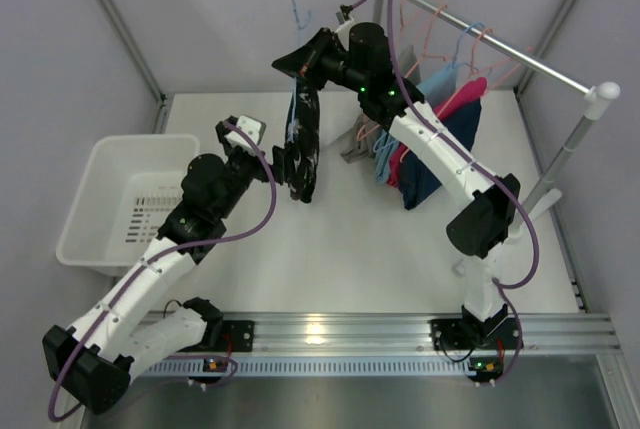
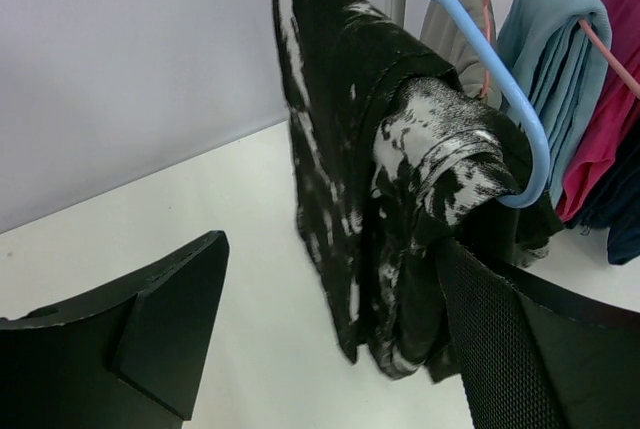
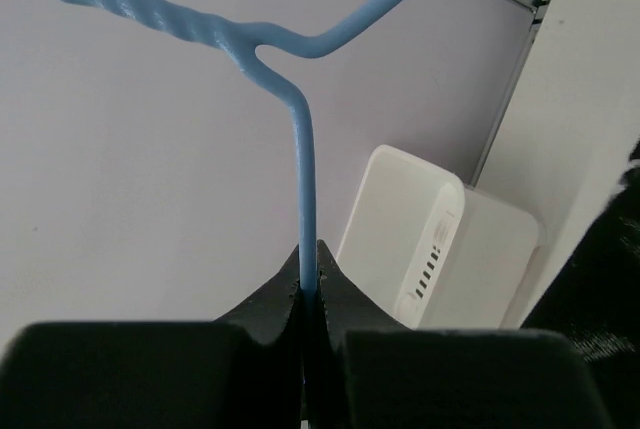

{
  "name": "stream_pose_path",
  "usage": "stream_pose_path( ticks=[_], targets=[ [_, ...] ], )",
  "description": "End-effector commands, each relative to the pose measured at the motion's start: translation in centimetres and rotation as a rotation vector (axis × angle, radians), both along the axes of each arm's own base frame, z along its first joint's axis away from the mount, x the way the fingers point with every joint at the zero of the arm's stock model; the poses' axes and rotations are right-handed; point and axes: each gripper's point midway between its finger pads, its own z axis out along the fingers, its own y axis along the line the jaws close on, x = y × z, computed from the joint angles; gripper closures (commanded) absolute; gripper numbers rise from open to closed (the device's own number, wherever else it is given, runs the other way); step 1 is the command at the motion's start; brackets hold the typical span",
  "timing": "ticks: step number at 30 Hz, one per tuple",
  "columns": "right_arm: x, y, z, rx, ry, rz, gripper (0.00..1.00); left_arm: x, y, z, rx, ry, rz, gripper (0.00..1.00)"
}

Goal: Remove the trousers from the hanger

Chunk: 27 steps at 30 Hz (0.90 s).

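Right gripper (image 3: 308,284) is pinched tight on the wire of the blue hanger (image 3: 300,149), which is held well apart from the rack (image 1: 500,44). Black speckled trousers (image 2: 380,169) are draped over the hanger's lower bar, bottom edge hanging free. Left gripper (image 2: 330,249) has its fingers spread wide, with the cloth just beside the right finger (contact unclear). Bare table (image 1: 330,249) lies beneath. Basket (image 1: 120,199) sits at the left edge. Navy trousers (image 1: 430,174) and pink trousers (image 1: 455,104) hang on the rack.

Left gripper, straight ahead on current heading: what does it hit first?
The left gripper would likely meet the black speckled trousers first, draped on the blue hanger dead ahead between its open jaws. Gap unclear.
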Motion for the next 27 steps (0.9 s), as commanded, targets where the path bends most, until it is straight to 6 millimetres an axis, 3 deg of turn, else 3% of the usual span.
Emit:
stream_pose_path(
  ticks=[1, 8, 14, 17, 23, 27],
  targets=[
    [-3.2, -1.6, 9.6, 0.173, -0.199, 0.018, 1.0, -0.4, -0.5, 2.4, -0.087, -0.077, -0.027, 0.11],
    [-3.9, -1.2, 10.0, 0.191, -0.2, 0.039, 1.0, -0.5, -0.5, 2.5, -0.117, -0.085, -0.026, 0.05],
    [-5.5, -0.5, 10.5, 0.211, -0.204, 0.093, 1.0, 2.0, 1.6, 1.8, -0.068, -0.108, 0.143, 0.14],
    [-6.3, -0.3, 11.5, 0.236, -0.232, 0.118, 1.0, 2.0, 1.3, 2.0, -0.057, -0.129, 0.126, 0.15],
    [-7.2, -0.1, 11.0, 0.232, -0.204, 0.152, 1.0, 1.8, 0.4, 3.3, -0.108, -0.181, 0.074, 0.09],
    [-8.1, -0.1, 10.9, 0.233, -0.201, 0.191, 1.0, 2.1, -0.3, 2.7, -0.094, -0.191, 0.044, 0.09]
  ],
)
